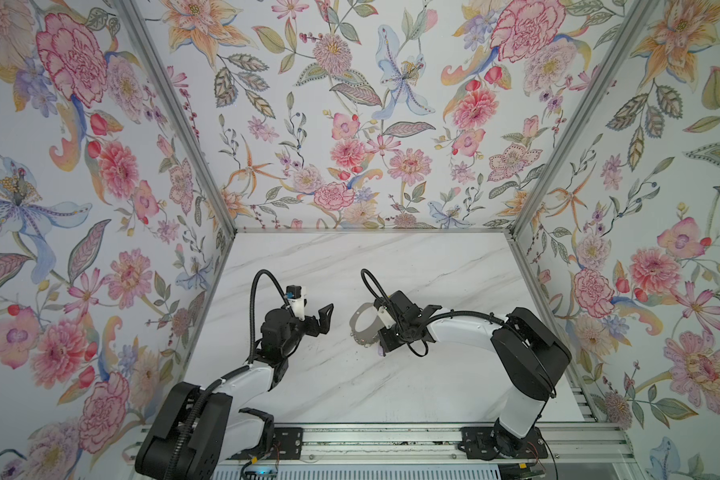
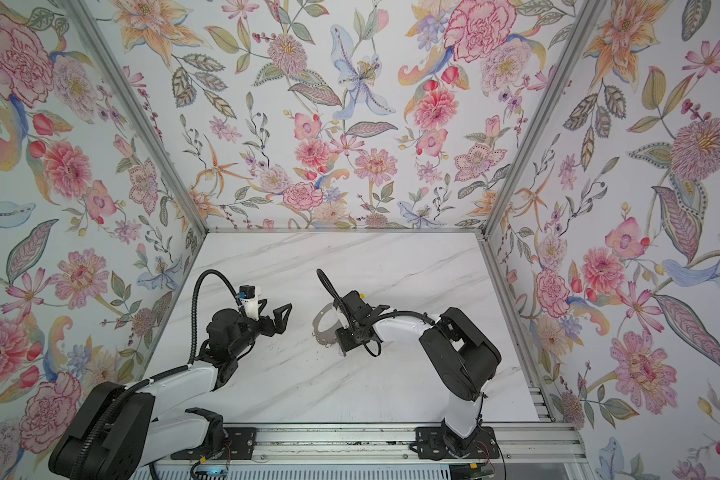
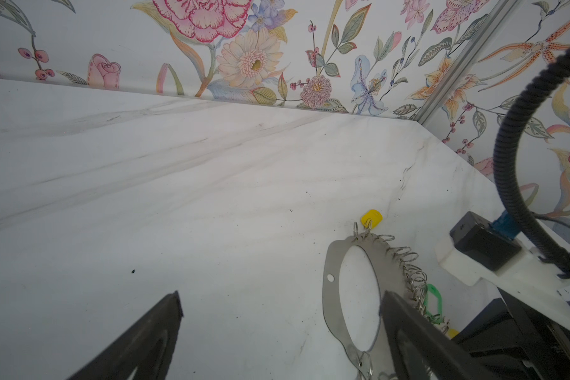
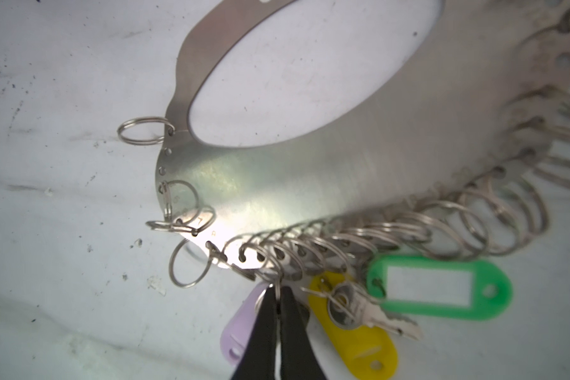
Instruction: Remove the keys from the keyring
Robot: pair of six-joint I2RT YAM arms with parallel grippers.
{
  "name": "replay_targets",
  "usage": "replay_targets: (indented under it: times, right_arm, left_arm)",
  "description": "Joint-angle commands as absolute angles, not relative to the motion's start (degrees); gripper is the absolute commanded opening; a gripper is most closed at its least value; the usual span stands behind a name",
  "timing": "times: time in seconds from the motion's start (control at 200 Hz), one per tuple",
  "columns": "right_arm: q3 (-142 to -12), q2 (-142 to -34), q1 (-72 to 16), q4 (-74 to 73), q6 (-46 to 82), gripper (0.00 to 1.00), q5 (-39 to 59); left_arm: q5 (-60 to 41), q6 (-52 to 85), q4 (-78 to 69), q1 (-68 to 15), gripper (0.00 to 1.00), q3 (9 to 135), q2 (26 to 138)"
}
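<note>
Right wrist view, with right gripper [image 4: 279, 297] clamped on lilac key [image 4: 237, 332] tag at its ring [image 4: 279, 285], seemingly to tug it off keyring [image 4: 277, 184]; left gripper [image 3: 280, 296] spread wide nearby

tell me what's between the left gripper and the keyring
Nothing: in both top views only a bare strip of marble table separates the open left gripper from the keyring.

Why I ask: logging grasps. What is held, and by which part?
The right gripper pinches a wire ring at the keyring's edge, by the lilac tag; left gripper holds nothing.
</note>
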State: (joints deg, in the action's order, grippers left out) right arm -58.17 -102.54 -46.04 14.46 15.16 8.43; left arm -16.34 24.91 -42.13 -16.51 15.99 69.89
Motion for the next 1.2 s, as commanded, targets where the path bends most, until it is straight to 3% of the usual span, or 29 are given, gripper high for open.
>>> replay_targets:
  times: [0.0, 0.625, 1.196]
  right_arm:
    - [-58.54, -100.85, -46.18, 17.93, 12.33, 0.05, 7.55]
    - [-58.92, -91.18, -43.56, 21.67, 2.74, 0.05, 7.04]
    - [-52.12, -95.38, -38.22, 23.32, 8.49, 0.05, 8.46]
  left_arm:
    - [-17.69, 24.61, -43.29, -16.94, 0.96, 16.95, 70.75]
    - [-19.27, 23.52, -44.66, -19.45, 0.91, 16.91, 70.48]
    - [-20.99, 21.11, -44.86, -27.12, 0.85, 22.65, 79.89]
